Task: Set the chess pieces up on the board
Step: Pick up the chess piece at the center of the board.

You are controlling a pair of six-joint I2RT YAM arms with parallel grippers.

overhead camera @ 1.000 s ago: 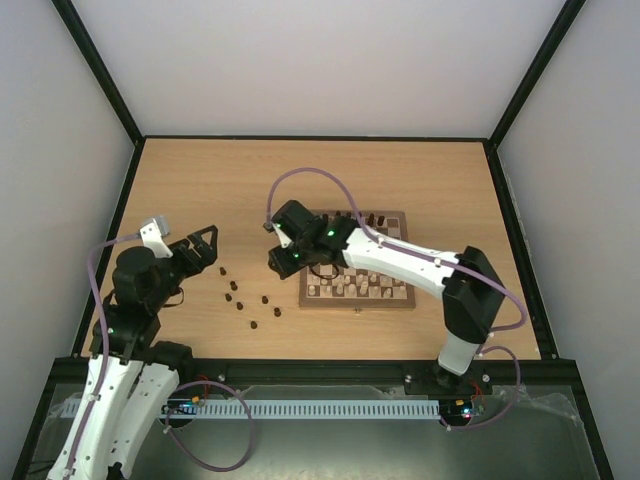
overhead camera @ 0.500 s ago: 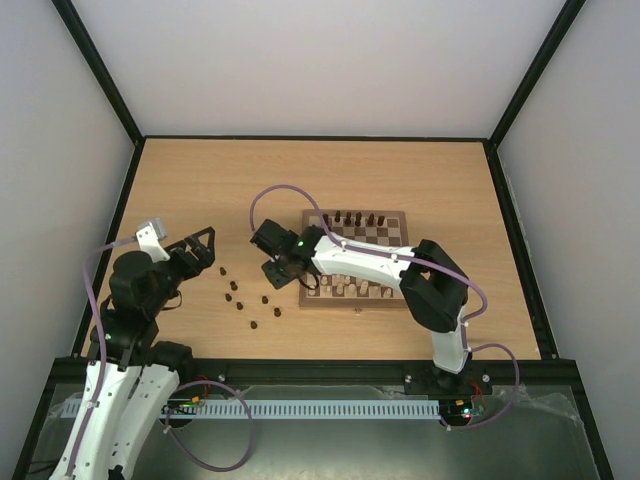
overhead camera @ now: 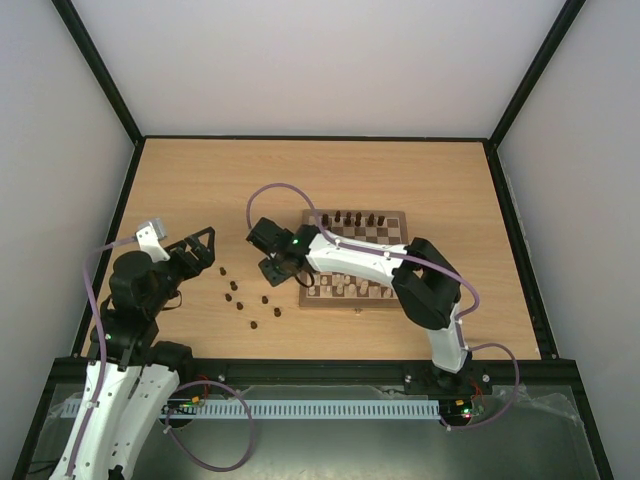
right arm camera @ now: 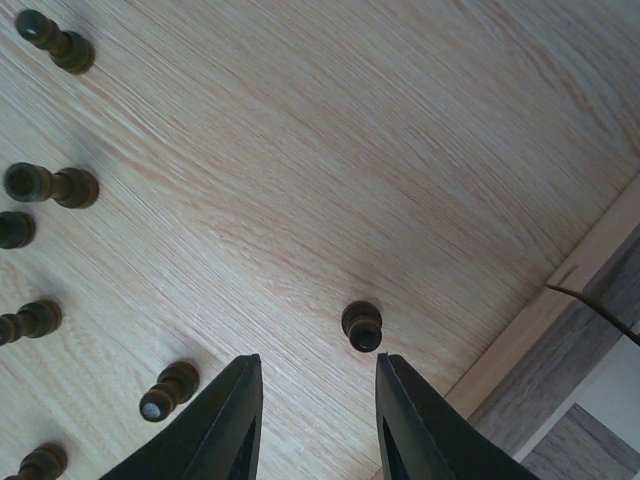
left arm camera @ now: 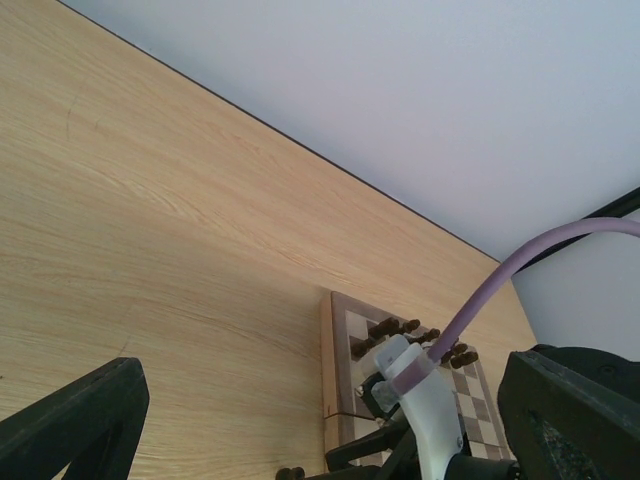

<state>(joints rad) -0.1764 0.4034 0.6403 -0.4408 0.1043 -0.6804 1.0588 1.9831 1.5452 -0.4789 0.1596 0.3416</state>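
The board [overhead camera: 396,264] lies right of centre, with dark chess pieces [overhead camera: 355,217] on its back row and cream pieces along its front rows. Several dark pieces [overhead camera: 240,306] are scattered on the table left of it. My right gripper [overhead camera: 272,270] is open and empty, low over the table just off the board's left edge. In the right wrist view its tips [right arm camera: 318,366] point at one standing dark pawn [right arm camera: 362,326] just ahead of them, untouched, with the board's corner [right arm camera: 600,300] to the right. My left gripper [overhead camera: 205,245] is open and empty, raised at the left.
More loose dark pieces [right arm camera: 50,185] lie left of the right gripper's fingers. In the left wrist view the right arm [left arm camera: 425,395] with its purple cable stands in front of the board [left arm camera: 335,370]. Black frame rails edge the table.
My right gripper has come down lower over the table beside the board's edge, near the loose dark pieces. The left arm has shifted only slightly.
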